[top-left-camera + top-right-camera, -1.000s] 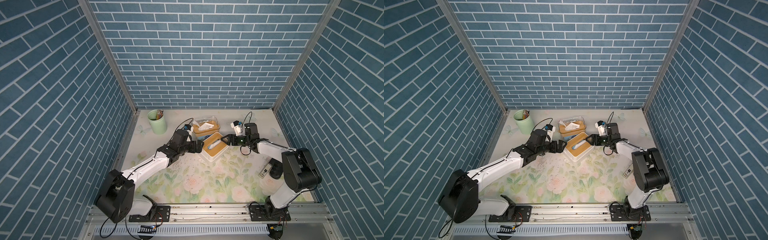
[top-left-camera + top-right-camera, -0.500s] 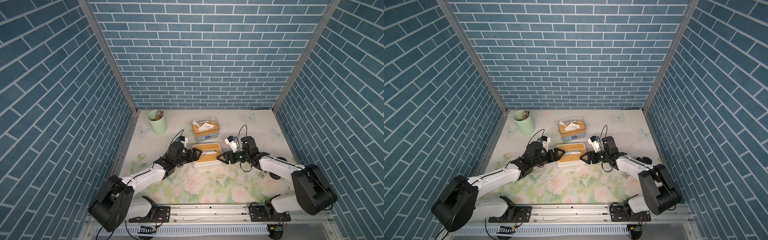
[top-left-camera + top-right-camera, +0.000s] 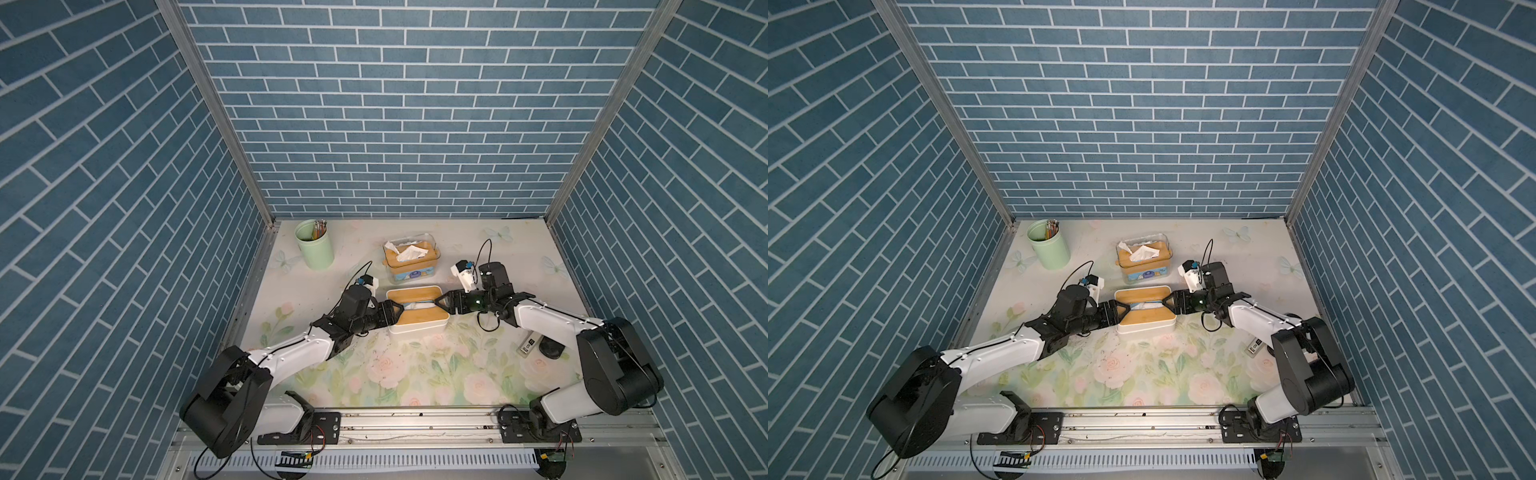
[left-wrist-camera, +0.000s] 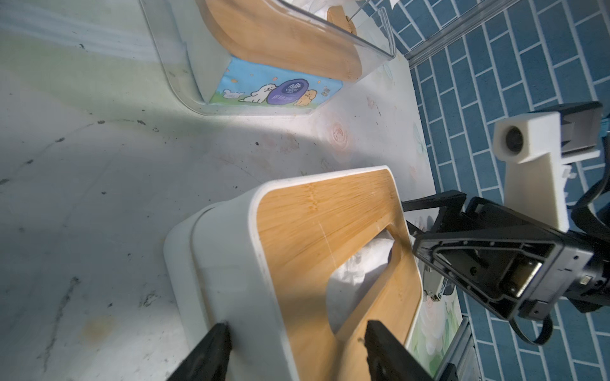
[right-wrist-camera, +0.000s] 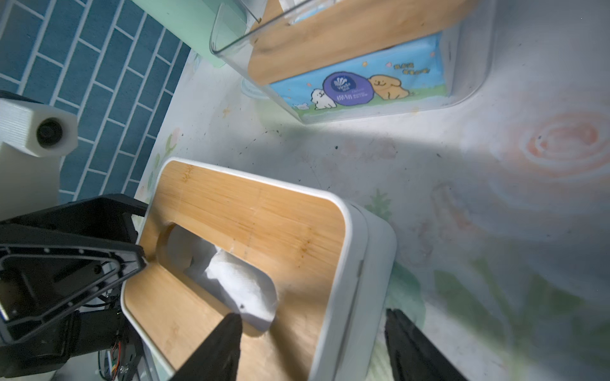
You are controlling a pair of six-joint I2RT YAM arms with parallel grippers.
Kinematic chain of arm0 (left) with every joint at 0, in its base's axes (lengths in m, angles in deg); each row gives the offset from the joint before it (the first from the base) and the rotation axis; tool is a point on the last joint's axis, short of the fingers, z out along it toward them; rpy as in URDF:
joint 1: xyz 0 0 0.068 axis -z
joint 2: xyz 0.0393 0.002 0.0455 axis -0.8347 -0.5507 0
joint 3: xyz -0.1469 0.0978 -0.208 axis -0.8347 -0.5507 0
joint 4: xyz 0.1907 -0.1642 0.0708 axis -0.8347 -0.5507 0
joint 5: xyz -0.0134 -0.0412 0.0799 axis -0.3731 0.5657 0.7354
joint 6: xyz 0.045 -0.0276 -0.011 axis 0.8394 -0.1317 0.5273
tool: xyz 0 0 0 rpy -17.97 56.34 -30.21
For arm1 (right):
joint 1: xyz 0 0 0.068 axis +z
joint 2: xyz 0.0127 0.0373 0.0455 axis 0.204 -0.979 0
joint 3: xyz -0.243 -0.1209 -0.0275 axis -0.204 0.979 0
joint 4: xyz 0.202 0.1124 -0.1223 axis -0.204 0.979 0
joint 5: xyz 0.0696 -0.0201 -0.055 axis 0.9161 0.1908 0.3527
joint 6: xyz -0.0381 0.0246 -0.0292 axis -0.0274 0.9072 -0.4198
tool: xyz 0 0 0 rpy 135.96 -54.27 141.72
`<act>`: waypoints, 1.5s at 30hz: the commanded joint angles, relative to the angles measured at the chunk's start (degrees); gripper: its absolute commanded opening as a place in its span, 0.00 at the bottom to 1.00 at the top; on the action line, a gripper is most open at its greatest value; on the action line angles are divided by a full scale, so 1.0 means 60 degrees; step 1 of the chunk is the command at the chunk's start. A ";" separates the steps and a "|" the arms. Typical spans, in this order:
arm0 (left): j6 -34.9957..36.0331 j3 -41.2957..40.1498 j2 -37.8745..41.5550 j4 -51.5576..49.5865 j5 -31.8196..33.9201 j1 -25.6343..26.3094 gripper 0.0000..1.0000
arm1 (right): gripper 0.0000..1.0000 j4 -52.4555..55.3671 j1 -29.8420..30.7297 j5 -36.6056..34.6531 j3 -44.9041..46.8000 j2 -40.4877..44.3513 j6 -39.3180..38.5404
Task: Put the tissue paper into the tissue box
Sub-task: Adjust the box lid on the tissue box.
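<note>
The tissue box [image 3: 419, 321], white with a bamboo lid, stands square on the floral mat [image 3: 399, 374] in both top views. White tissue paper [image 3: 417, 306] shows in the lid's slot and lies crumpled there in the wrist views [image 4: 359, 264] [image 5: 231, 273]. My left gripper [image 3: 397, 312] [image 4: 297, 333] is at the box's left end, one fingertip on the lid and the other against the white end wall. My right gripper [image 3: 439, 302] [image 5: 313, 321] holds the right end the same way, one fingertip by the slot and one at the wall's lower edge.
A clear box [image 3: 411, 259] holding a printed tissue pack and loose tissue stands just behind. A green cup [image 3: 314, 245] of pencils is at the back left. A small grey device [image 3: 527, 345] and a black disc [image 3: 550, 348] lie beside the right arm.
The tissue box has come forward from beside the clear box and turned from diagonal to square. Both arms came with it. The left jaws have narrowed onto its end.
</note>
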 commanded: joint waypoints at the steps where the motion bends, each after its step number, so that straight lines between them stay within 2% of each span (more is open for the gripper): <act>1: -0.0028 0.0030 -0.0269 0.0155 -0.0330 0.0117 0.64 | 0.70 -0.0903 0.0030 0.0801 0.0246 -0.0111 0.0594; 3: -0.0118 0.0030 -0.0432 0.0241 -0.0537 0.0128 0.61 | 0.70 -0.1261 0.0067 0.1036 0.0415 -0.0127 0.0842; 19: -0.0368 0.0523 -0.1708 -0.0082 -0.1370 0.0281 0.54 | 0.69 -0.3032 0.0624 0.1801 0.1028 -0.0062 0.2253; 21: -0.0040 0.0753 -0.1730 -0.0546 -0.1039 0.0291 0.53 | 0.70 -0.2860 0.0625 0.1713 0.1024 -0.0003 0.2165; 24: 0.0750 0.1165 -0.1726 -0.1573 0.0235 0.0317 0.49 | 0.71 -0.2259 0.0611 0.1254 0.0942 0.0124 0.1789; 29: 0.0962 0.1202 -0.2123 -0.1634 0.0345 0.0351 0.43 | 0.71 -0.1763 0.0552 0.0906 0.0839 0.0258 0.1531; 40: 0.1785 0.2129 -0.0921 -0.3180 0.1674 0.0508 0.67 | 0.71 -0.0459 0.0054 0.0423 0.0521 0.0543 0.0669; 45: 0.1980 0.2067 -0.0811 -0.3378 0.2044 0.0513 0.75 | 0.70 -0.0043 0.0046 0.0246 0.0458 0.0417 0.0363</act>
